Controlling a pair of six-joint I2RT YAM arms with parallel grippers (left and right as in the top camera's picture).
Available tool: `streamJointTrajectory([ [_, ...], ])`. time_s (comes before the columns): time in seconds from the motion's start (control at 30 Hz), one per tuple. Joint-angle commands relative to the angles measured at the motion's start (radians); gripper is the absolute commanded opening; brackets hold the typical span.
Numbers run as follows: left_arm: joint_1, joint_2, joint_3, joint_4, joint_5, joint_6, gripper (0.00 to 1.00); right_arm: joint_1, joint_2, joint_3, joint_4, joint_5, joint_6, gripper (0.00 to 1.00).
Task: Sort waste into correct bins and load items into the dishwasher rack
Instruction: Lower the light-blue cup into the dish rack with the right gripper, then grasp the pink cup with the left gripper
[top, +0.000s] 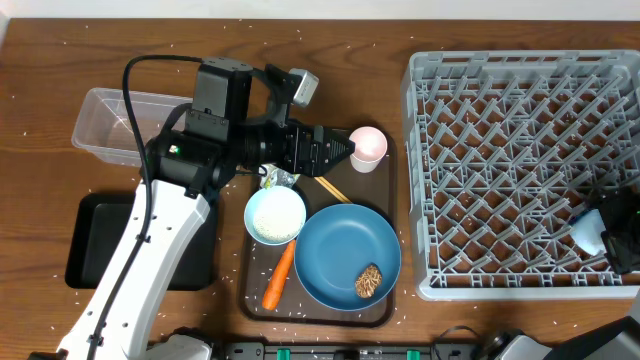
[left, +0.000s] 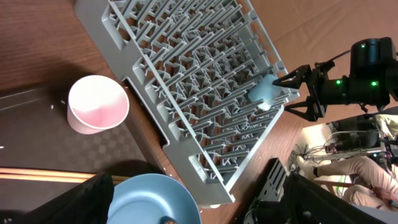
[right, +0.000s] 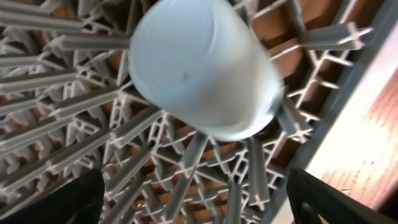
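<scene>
One smooth light-blue cup, latticed rack

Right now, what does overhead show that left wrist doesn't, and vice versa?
Overhead only: tub, black bin, bowl, carrot. Left wrist only: clutter beyond the table edge. Both: pink cup, plate, rack, blue cup lying in the rack, and the right tool, open beside that cup.

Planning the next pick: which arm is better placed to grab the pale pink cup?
Left. The left jaws are open well above the level of the pale pink cup; the right jaws are off at the rack's far side, by the light-blue cup.
</scene>
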Motion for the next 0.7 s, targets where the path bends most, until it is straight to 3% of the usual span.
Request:
streamJointTrajectory([
  [0.0, -0.008, -0.011, 0.018, -0.013, -0.105, 0.011, 0.88, -0.002, -0.019, 0.046, 0.000, -0.140, -0.050, 0.84],
  [0.17, -0.064, 0.003, 0.011, -0.022, -0.462, 0.011, 0.88, 0.061, -0.107, 0.058, 0.024, -0.401, -0.193, 0.82],
  [0.27, -0.099, 0.048, 0.011, -0.005, -0.578, 0.011, 0.88, 0.149, -0.165, 0.058, 0.041, -0.454, -0.262, 0.83],
  [0.47, -0.134, 0.217, 0.011, 0.134, -0.653, 0.011, 0.88, 0.368, -0.220, 0.057, 0.055, -0.363, -0.237, 0.84],
  [0.67, -0.139, 0.412, 0.011, 0.308, -0.623, 0.010, 0.82, 0.443, -0.217, 0.057, 0.048, -0.312, -0.214, 0.86],
])
